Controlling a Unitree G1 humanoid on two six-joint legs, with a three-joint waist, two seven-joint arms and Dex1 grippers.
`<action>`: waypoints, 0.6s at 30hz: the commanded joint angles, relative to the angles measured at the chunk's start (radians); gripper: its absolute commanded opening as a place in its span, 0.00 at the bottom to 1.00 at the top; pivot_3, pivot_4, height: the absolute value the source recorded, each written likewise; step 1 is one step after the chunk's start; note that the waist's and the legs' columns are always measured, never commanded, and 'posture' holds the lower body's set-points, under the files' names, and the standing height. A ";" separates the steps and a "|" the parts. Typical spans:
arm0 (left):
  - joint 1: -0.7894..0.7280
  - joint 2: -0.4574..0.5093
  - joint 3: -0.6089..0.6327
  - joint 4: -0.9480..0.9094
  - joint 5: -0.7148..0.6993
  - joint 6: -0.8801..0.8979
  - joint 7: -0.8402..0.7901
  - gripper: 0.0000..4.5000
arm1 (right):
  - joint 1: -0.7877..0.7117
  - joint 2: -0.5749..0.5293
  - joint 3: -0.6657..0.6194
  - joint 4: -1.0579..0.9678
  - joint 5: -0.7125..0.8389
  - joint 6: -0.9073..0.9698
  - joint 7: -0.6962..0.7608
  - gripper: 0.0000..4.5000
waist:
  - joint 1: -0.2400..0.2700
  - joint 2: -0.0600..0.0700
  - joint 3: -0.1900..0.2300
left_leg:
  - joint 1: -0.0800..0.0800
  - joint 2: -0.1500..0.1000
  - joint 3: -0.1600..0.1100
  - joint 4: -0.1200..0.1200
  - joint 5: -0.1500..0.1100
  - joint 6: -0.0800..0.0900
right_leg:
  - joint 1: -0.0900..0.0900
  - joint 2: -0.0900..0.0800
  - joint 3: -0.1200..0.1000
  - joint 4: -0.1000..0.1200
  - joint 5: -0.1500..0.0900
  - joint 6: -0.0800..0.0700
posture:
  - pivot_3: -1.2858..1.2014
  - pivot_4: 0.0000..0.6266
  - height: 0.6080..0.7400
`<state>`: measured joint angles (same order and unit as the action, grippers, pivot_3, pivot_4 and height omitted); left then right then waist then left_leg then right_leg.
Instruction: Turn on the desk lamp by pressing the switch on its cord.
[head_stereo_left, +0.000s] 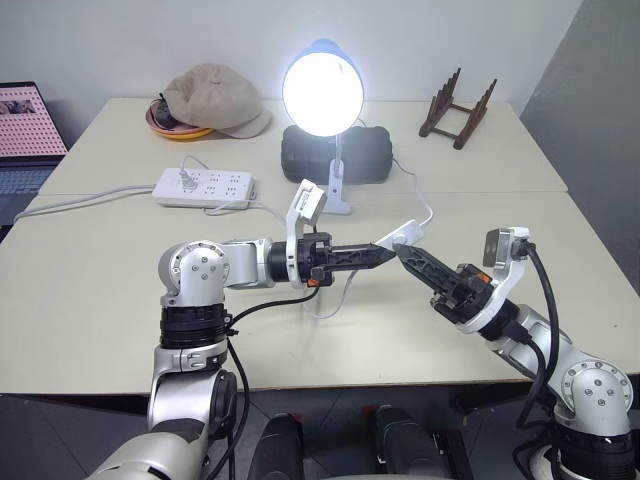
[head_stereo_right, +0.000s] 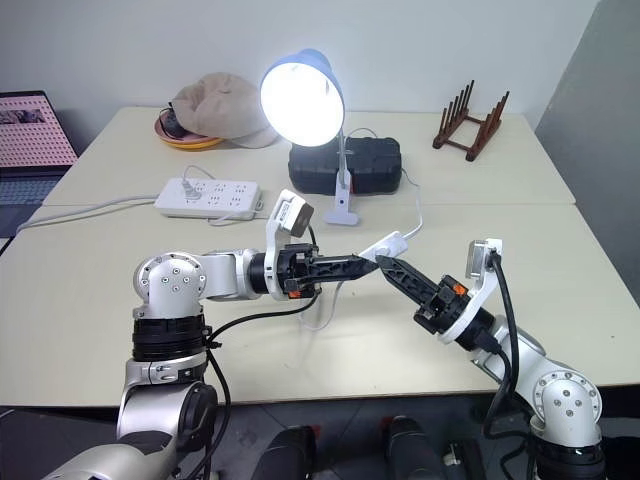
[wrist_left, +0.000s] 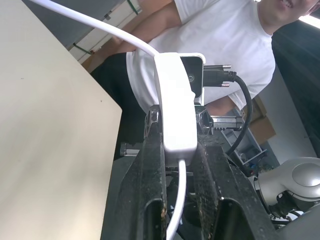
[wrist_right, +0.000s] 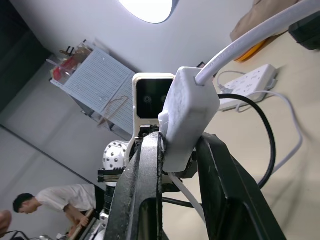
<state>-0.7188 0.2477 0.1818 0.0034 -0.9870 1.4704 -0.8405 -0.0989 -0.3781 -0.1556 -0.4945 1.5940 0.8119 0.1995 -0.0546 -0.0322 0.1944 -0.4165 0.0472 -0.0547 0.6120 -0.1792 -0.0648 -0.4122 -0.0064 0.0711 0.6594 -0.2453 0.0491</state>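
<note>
Beige bench tops fill the room's middle, backed by a pale wall. Above the near bench, at the centre, the switch is pinched from both sides: the left gripper is clamped on one end and the right gripper on the other. From it the cord loops back toward the desk lamp, which is lit and stands just beyond, in front of a black case. Left of the lamp lies a power strip; farther back left sits a cap, far right a wooden rack.
</note>
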 joint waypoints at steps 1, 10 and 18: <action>0.005 0.010 -0.017 -0.039 -0.029 -0.008 0.007 0.09 | -0.010 -0.017 -0.008 -0.008 -0.004 -0.019 -0.003 0.13 | 0.000 0.000 0.000 | 0.000 0.000 0.000 0.000 0.000 0.000 | 0.000 0.000 0.000 0.000 0.000 0.000 | 0.52 0.24 1.00; -0.011 0.105 -0.124 -0.004 0.061 -0.162 -0.064 0.09 | 0.013 -0.086 -0.016 -0.024 -0.081 -0.014 0.003 0.41 | 0.001 0.000 0.000 | 0.000 0.000 0.000 0.000 0.000 0.000 | 0.000 0.000 0.000 0.000 0.000 0.000 | 0.52 0.24 1.00; -0.055 0.187 -0.375 0.139 0.392 -0.545 -0.157 0.09 | 0.204 -0.348 -0.018 -0.157 -0.537 -0.063 0.064 0.81 | 0.022 0.000 0.000 | -0.001 -0.001 0.001 -0.001 0.000 0.000 | -0.001 -0.001 0.001 -0.003 0.000 0.000 | 0.52 0.24 1.00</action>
<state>-0.7572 0.4290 -0.1337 0.1286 -0.6788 1.0387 -0.9656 0.0923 -0.6887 -0.1712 -0.5848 1.1786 0.7921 0.2334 -0.0329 -0.0321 0.1943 -0.4181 0.0462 -0.0527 0.6109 -0.1795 -0.0650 -0.4131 -0.0076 0.0722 0.6553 -0.2455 0.0487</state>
